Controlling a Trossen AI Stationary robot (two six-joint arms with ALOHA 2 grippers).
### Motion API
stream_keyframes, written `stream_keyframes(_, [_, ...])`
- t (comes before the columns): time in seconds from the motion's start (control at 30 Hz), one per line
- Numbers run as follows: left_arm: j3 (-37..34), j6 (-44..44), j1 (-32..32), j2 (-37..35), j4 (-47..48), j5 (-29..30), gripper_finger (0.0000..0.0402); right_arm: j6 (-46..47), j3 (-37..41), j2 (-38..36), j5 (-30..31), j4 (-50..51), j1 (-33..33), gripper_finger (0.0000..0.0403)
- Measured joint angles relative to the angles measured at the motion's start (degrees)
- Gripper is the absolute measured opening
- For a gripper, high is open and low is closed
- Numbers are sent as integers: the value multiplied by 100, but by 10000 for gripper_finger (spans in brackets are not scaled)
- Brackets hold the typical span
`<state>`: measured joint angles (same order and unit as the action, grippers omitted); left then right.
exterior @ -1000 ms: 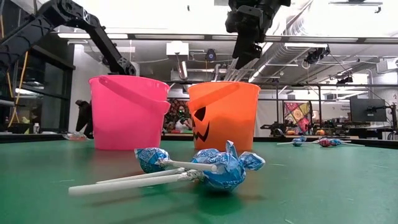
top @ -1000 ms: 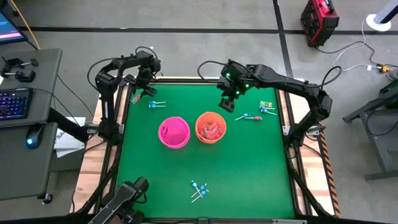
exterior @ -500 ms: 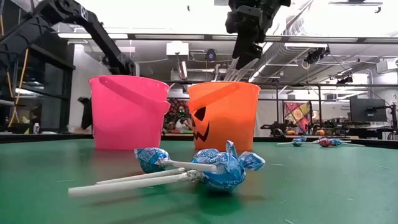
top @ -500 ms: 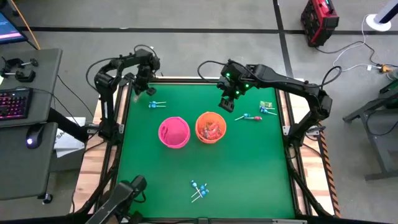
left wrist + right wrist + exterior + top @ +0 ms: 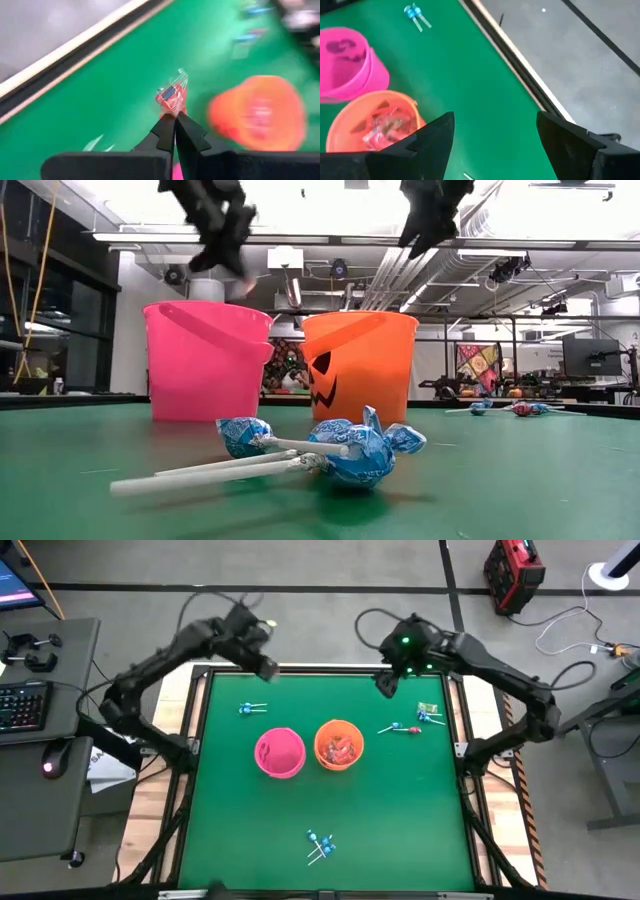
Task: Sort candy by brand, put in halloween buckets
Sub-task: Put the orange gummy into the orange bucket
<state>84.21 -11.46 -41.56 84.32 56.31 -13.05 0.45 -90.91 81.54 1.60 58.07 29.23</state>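
Note:
My left gripper (image 5: 268,666) is raised above the table's far edge, left of centre, shut on a small red-and-clear wrapped candy (image 5: 172,95). In the low view it hangs above the pink bucket (image 5: 205,360). My right gripper (image 5: 387,686) hangs open and empty above the far side, beyond the orange bucket (image 5: 339,744). The pink bucket (image 5: 279,752) and the orange bucket stand side by side mid-table. The orange one holds several red wrapped pieces (image 5: 382,125). Blue lollipops lie at far left (image 5: 250,708), at far right (image 5: 408,727) and near the front edge (image 5: 320,845). My left gripper pinches the wrapped candy by its near end (image 5: 173,111) between the free ends of its two fingers (image 5: 165,127). The candy sticks out past the fingertips, lifted clear of the table.
A small green-wrapped piece (image 5: 428,708) lies by the lollipops at the far right. The wooden table rim (image 5: 520,65) runs close behind both grippers. Open green surface (image 5: 380,820) lies between the buckets and the front edge.
My left gripper has shut on the red wrapped candy near the table's far left corner. It has then risen high with the candy and swung toward the right along the far edge. My right gripper, still open, has risen and drawn back toward the far right.

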Motion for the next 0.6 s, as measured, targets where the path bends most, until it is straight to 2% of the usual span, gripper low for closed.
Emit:
stream_keyframes(0.13, [-213, -546, 1345, -162, -1187, 5, 0, 224, 0, -151, 13, 4, 176, 275])
stream_keyframes(0.3, [-276, -557, 2549, 369, -2420, 426, 0, 273, -2, -160, 22, 8, 242, 275])
stream_keyframes(0.43, [-276, -286, 3029, 922, -2926, 740, 0, 275, -2, -160, 15, 15, 211, 275])
stream_keyframes(0.6, [-281, -512, 3198, 1456, -3052, 806, 18, 478, -2, -160, 13, 72, 176, 275])
